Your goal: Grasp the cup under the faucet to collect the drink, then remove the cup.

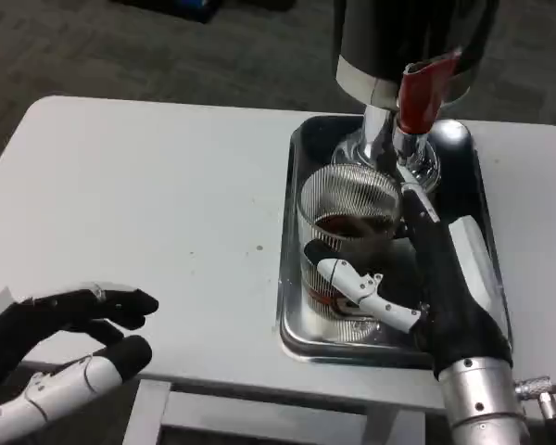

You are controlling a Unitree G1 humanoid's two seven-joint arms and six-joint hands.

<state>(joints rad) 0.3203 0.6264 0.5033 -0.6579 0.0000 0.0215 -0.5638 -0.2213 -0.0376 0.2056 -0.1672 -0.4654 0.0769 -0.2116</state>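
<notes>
Right hand (pixel 417 283) grips the cup (pixel 345 232) over the tray (pixel 292 278).

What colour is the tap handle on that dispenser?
Red, seen in the head view: the tap handle above the cup.

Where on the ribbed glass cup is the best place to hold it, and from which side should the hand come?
Hold the cup around its ribbed side wall, at mid height, coming from the robot's right, as the right hand does now. The cup stands upright with dark drink inside, so a side wrap probably keeps it level; the faucet blocks the way from above.
</notes>
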